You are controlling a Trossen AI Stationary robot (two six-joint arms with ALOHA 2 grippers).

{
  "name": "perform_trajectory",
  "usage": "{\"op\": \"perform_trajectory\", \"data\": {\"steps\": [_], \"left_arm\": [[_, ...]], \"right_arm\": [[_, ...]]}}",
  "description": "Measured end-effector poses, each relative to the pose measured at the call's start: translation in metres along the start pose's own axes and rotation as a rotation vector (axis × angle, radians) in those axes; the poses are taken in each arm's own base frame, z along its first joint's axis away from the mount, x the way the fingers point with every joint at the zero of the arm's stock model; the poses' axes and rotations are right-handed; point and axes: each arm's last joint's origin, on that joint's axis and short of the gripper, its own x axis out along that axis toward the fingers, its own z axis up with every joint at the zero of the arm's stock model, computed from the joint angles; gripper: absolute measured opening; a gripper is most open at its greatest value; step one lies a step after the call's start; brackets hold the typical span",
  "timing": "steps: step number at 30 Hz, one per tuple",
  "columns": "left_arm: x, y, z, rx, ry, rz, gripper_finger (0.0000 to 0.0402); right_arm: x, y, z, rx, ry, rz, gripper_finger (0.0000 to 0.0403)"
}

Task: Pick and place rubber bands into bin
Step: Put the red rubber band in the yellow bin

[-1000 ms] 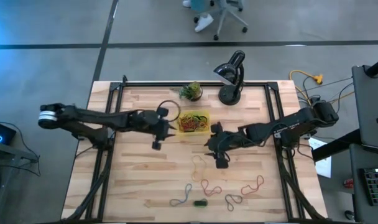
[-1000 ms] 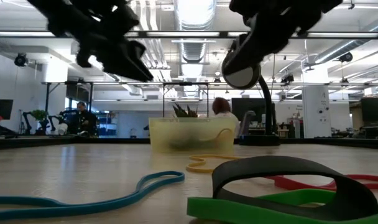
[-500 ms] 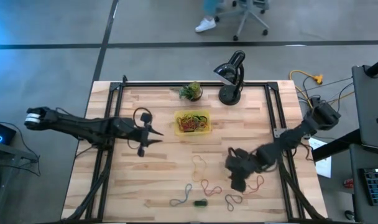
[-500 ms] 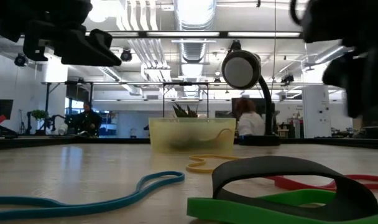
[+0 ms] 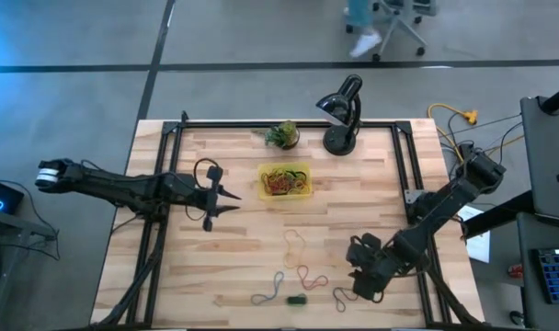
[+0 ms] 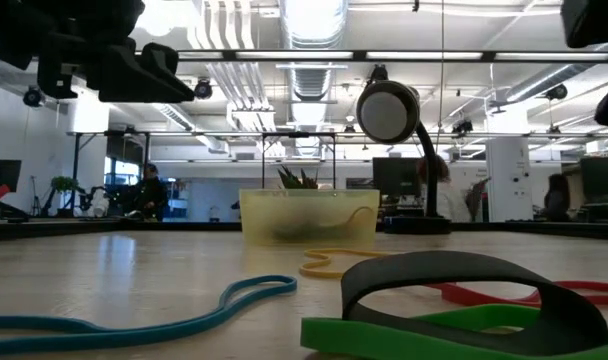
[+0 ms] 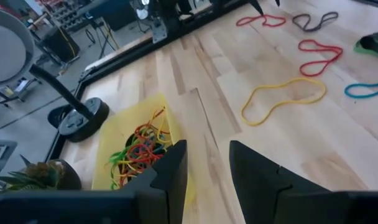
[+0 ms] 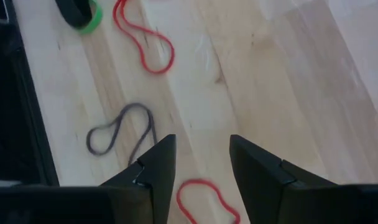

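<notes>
Bin [image 5: 286,180]: mid-table, already holding a tangle of red, yellow and green bands [image 7: 138,151].
Left to do: yellow band [image 5: 293,244], blue [image 5: 267,291], two red [image 5: 311,277], grey [image 5: 345,296] and the green-and-dark one [image 5: 296,300] lie loose on the near table.
Right gripper [image 5: 364,280]: jaws apart, empty, over a red band [image 8: 201,198] near the front edge.
Left gripper [image 5: 226,196]: open, empty, waiting just left of the bin.
Progress: judged roughly halfway.
</notes>
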Motion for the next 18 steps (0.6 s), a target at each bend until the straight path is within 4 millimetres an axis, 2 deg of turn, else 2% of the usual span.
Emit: {"op": "perform_trajectory", "data": {"steps": [7,12,18], "left_arm": [[0.005,-0.002,-0.003,0.042,0.030,-0.014,0.0105],[0.006,-0.002,-0.004,0.055,0.038,-0.018,0.0105],[0.006,-0.002,-0.004,0.056,0.039,-0.020,0.0105]], "right_arm": [[-0.001,0.001,-0.016,-0.046,0.033,-0.010,0.0122],[0.006,-0.006,-0.022,-0.004,0.036,-0.012,0.0108],[0.012,-0.013,-0.033,-0.050,0.057,-0.019,0.0090]]}}
